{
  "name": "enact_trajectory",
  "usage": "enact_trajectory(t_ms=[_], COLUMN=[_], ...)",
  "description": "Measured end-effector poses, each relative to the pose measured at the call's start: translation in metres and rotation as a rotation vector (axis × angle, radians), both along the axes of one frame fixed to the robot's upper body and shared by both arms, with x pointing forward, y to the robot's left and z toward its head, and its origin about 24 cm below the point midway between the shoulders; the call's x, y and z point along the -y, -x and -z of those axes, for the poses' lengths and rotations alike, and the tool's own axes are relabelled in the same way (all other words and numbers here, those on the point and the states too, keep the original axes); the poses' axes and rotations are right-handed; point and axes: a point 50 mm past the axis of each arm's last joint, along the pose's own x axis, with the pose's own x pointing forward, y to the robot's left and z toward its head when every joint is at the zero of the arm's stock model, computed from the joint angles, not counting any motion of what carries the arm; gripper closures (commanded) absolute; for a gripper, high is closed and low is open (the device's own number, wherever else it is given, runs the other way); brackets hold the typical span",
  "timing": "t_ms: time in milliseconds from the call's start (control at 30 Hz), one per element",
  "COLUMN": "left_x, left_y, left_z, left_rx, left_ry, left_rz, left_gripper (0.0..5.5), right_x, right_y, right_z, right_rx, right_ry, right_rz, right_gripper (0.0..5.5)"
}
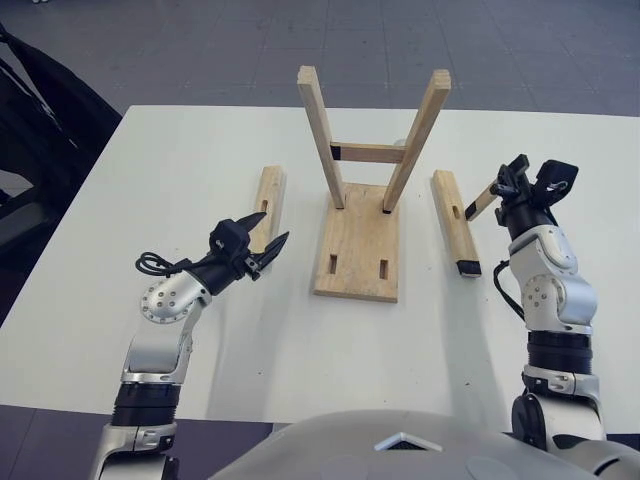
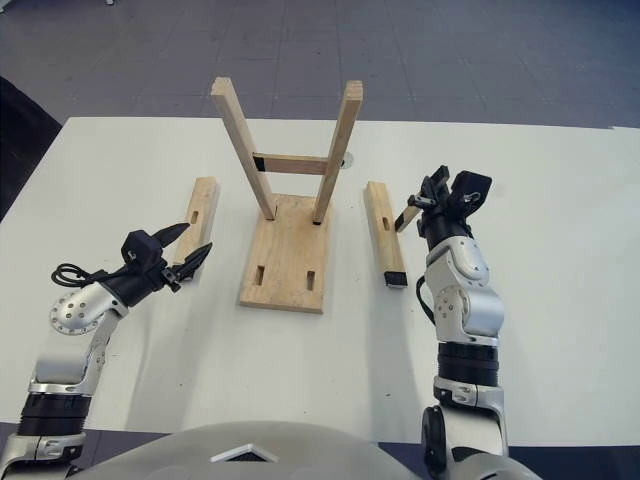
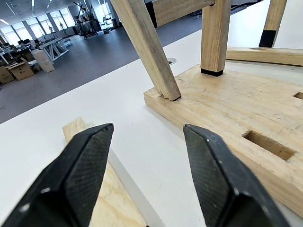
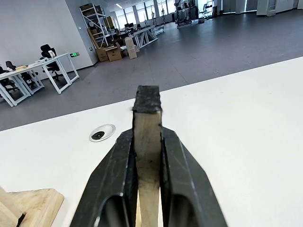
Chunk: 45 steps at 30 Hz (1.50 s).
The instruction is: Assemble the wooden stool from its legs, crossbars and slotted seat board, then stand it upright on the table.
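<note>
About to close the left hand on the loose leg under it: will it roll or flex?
Probably won't roll: the loose leg lies flat on a square-cut face. It looks like solid wood, so likely stiff and fairly light. The open left hand is over its near end, so the far end may dip.
</note>
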Motion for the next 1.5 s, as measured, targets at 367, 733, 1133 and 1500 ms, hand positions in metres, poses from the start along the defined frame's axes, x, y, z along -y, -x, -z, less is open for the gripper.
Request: enact_trajectory(t_ms=[367, 733, 1133, 1500], left_x=[0.001, 0.001, 0.002, 0.004], left_y=[0.004, 0.004, 0.003, 0.004], left_z=[0.005, 0.006, 0.004, 0.004], left_rx=[-0.015, -0.026, -0.022, -0.019], left_ry=[0.012, 0.015, 0.017, 0.025], left_rz=[-0.021, -0.028, -0.026, -0.025], left_gripper=[2.76, 2.76, 2.76, 2.76], right_x=[0.002, -0.025, -0.032, -0.024], right_y=[0.001, -0.008, -0.001, 0.003], right_z=[-0.043, -0.034, -0.018, -0.011], right_rx=[0.16, 0.117, 0.066, 0.044], right_ry=[0.032, -0.011, -0.009, 0.014], right_rz=[0.011, -0.067, -0.087, -0.072], right_gripper=[5.08, 5.08, 5.08, 5.08])
